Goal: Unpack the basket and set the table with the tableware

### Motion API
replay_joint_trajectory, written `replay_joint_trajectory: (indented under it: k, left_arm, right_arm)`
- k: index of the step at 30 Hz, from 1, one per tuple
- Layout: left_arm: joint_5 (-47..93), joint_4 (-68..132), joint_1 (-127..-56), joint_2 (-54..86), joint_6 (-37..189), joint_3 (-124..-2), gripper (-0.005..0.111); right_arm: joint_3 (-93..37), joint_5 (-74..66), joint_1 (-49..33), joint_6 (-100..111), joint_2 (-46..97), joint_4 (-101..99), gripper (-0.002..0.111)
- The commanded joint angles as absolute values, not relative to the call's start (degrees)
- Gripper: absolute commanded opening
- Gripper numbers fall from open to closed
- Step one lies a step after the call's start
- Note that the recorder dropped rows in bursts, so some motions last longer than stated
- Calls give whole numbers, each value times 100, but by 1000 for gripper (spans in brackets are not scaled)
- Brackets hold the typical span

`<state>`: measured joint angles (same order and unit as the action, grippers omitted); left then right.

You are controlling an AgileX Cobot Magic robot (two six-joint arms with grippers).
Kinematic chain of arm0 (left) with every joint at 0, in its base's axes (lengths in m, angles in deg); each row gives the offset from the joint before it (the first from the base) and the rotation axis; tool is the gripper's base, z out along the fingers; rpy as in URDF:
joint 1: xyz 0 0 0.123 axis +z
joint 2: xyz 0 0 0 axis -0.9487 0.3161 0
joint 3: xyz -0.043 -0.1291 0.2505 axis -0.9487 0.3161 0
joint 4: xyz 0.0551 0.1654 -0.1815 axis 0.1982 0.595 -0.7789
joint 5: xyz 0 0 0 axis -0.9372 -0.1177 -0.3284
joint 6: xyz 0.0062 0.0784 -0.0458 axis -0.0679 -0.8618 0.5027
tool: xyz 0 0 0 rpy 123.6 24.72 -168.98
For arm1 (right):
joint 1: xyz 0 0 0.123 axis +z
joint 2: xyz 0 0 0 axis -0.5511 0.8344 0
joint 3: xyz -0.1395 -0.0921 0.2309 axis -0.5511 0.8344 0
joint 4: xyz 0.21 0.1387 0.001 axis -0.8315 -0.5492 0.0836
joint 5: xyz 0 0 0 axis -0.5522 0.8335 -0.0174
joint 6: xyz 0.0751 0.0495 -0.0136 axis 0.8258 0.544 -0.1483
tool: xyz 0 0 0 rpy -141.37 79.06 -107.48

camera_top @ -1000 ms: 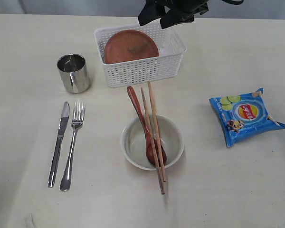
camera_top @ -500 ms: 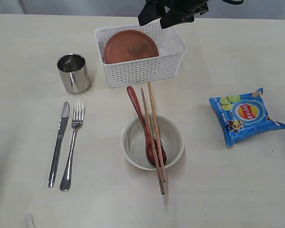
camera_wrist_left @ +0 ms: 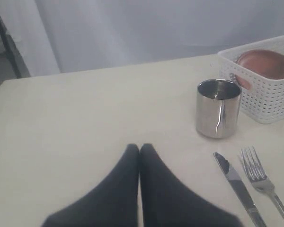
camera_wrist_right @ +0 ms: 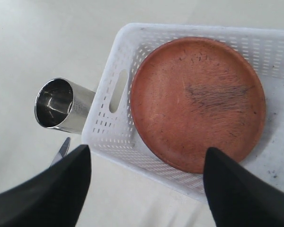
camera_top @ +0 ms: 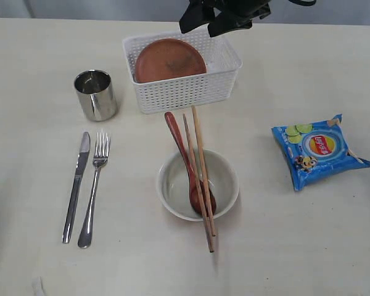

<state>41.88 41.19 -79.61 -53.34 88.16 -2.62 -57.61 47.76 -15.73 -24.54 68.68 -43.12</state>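
Left wrist view alone shows my left tool (camera_wrist_left: pixel 139 147), closed; right tool (camera_wrist_right: pixel 146 150) gapes above the plate (camera_wrist_right: pixel 197 101) in the basket (camera_wrist_right: pixel 102 132), cup (camera_top: pixel 95 94) at its 9 o'clock.

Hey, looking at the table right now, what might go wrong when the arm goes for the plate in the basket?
The plate fills much of the basket, so the open right end effector has little room beside its rim and might drag or lift the basket too. The chopsticks and spoon rest on the bowl with ends near the basket's front; a shoved basket could knock them off.
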Motion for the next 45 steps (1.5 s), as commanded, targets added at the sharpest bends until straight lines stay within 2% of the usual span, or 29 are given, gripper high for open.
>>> replay_joint_trajectory:
  k: [1, 26, 29, 45]
  left_arm:
    - [4203, 4118, -7947, -5371, 8725, -245, 0]
    - [4203, 4106, -7947, -5371, 8723, -245, 0]
    - [4203, 4106, -7947, -5371, 8723, -245, 0]
    - [4190, 4106, -7947, -5371, 8723, -245, 0]
  right_arm:
    - [-5798, 4732, -1586, -2515, 6811, -4316, 64]
    - [-5798, 4732, -1586, -2469, 6811, -4316, 64]
    - [-5798, 4330, -1586, -2399, 6811, -4459, 64]
    - [-5798, 4112, -1586, -2036, 6860, -4748, 64]
